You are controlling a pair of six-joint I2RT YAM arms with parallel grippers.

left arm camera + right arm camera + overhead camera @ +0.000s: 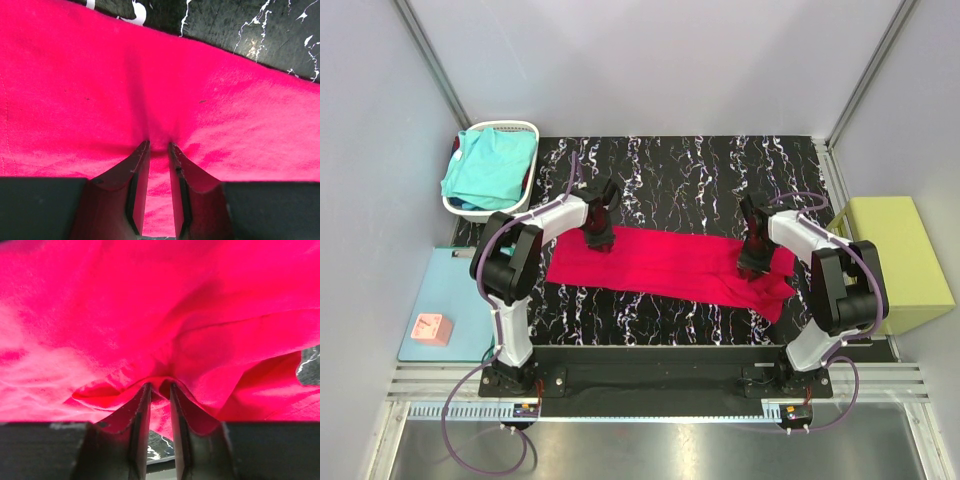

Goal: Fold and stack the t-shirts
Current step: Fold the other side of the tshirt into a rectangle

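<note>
Left tool (159, 146), right tool (160, 385): each narrow on crimson t-shirt (670, 265) (opposite ends).

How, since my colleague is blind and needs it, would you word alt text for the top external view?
A crimson-red t-shirt, laid out as a long band, lies across a black marbled table, with the left pincer gripping one end and the right pincer the other. A turquoise t-shirt sits in a white basket at far left.
</note>
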